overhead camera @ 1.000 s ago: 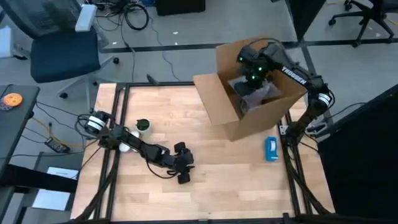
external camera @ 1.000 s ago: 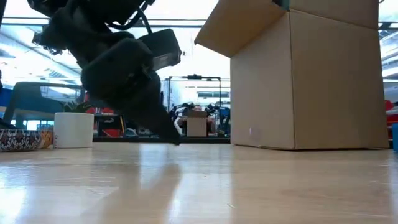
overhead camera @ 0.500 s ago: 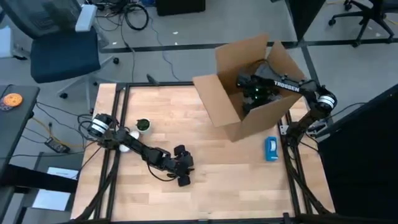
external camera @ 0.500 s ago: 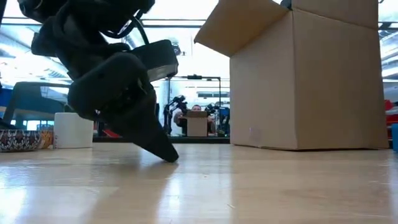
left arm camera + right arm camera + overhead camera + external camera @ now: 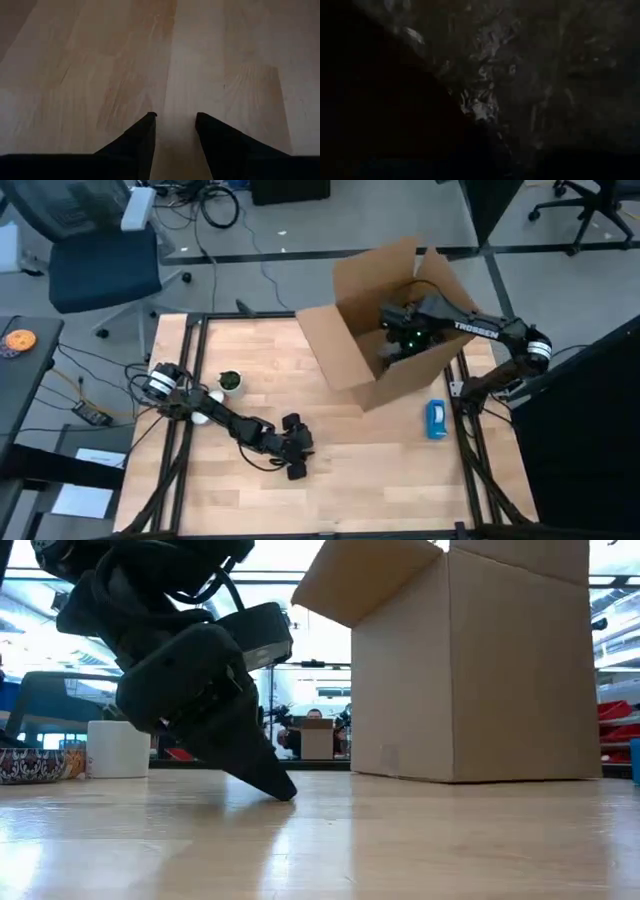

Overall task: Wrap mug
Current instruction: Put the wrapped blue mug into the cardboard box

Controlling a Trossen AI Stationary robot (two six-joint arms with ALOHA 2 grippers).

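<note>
A white mug [image 5: 230, 381] stands upright on its base at the table's left; the low view shows the mug [image 5: 118, 748] behind my left arm. Near the table's middle front, my left gripper [image 5: 296, 467] points down at bare wood. It is open, nothing lies between its fingers [image 5: 175, 120], and its tips [image 5: 282, 791] are right at the tabletop. An open cardboard box [image 5: 352, 352] stands at the far right. My right gripper [image 5: 404, 340] reaches down inside it, and its wrist view shows only dark crumpled material [image 5: 490, 100].
A blue packet [image 5: 436, 418] lies on the table to the right of the box, near the right rail. A patterned bowl [image 5: 30, 764] sits on the separate dark table at the far left. Bare wood stretches between my left gripper and the box [image 5: 480, 670].
My right gripper has gone down from the box's opening deep into the box. The box has slid and turned a little toward the table's left edge. My left gripper has tipped down, bringing its fingertips close to the tabletop.
</note>
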